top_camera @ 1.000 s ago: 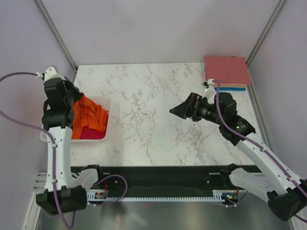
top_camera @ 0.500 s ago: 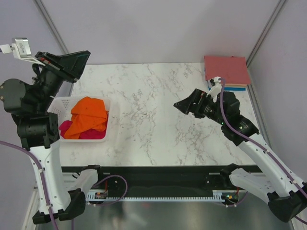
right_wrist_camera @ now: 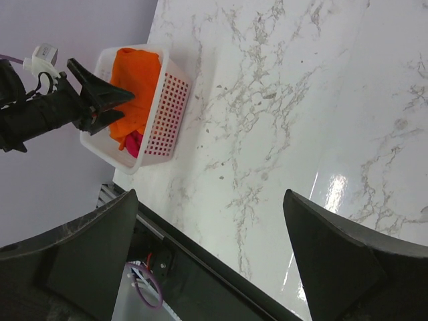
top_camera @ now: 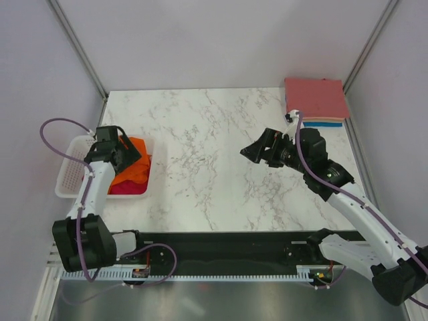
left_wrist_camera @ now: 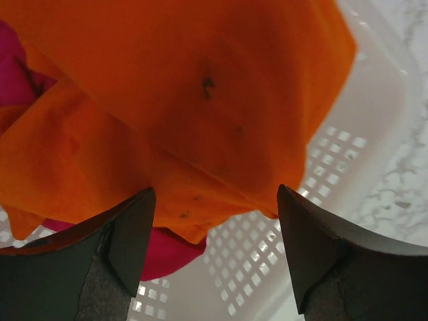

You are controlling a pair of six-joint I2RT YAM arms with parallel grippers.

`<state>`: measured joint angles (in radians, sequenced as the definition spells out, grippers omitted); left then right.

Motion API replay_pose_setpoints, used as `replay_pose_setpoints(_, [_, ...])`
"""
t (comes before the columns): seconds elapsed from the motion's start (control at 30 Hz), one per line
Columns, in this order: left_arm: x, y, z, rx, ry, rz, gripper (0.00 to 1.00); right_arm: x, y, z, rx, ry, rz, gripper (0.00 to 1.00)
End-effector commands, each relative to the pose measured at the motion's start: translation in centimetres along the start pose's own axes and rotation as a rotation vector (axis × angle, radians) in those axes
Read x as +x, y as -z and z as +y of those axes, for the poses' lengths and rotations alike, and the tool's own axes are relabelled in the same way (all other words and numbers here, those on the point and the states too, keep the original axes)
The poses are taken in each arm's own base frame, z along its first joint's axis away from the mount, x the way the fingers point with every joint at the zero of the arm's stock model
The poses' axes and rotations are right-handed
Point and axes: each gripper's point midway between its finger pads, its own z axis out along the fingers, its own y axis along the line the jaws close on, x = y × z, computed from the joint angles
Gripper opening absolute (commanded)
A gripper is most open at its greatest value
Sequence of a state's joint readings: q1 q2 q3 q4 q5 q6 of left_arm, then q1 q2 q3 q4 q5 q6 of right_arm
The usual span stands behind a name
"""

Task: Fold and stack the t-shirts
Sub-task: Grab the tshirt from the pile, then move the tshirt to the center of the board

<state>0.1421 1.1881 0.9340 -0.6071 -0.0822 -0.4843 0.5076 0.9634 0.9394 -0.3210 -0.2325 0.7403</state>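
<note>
A bright orange t-shirt (top_camera: 136, 168) lies crumpled in a white basket (top_camera: 67, 179) at the table's left, on top of a magenta-pink one (top_camera: 128, 188). My left gripper (top_camera: 128, 151) is low over the basket, open, its tips just short of the orange t-shirt (left_wrist_camera: 200, 100), with nothing between them. The magenta t-shirt (left_wrist_camera: 167, 251) shows beneath the orange hem. Folded t-shirts are stacked at the back right, salmon-pink (top_camera: 314, 98) on top, with peach and blue edges (top_camera: 324, 123) under it. My right gripper (top_camera: 257, 151) hangs open and empty above the table's middle right.
The basket's perforated floor (left_wrist_camera: 267, 267) and wall lie below my left fingers. In the right wrist view the basket (right_wrist_camera: 162, 100) stands at the table's left edge with the left arm (right_wrist_camera: 53, 110) reaching into it. A black rail (top_camera: 221, 244) runs along the near edge.
The left arm swung up high above the basket, then came back down onto it, and its jaws went from shut to open. The orange t-shirt stayed in the basket. The right gripper barely moved.
</note>
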Motion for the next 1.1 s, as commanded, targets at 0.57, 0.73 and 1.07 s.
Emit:
replay_pose_setpoints(0.57, [-13.0,11.7,-4.1,0.027,-0.209,-0.350,0.02,-1.2,0.4,0.9,-0.023,0.084,-0.033,0.98])
replay_pose_setpoints(0.73, [-13.8,20.5,-12.8,0.488,-0.255,-0.420,0.02,-2.4,0.9,0.6,0.015,0.087,-0.087,0.98])
replay_pose_setpoints(1.07, [-5.0,32.8,-26.3,1.359,-0.291,-0.201,0.02,-4.4,4.4,-2.0,0.224,0.127,-0.180,0.98])
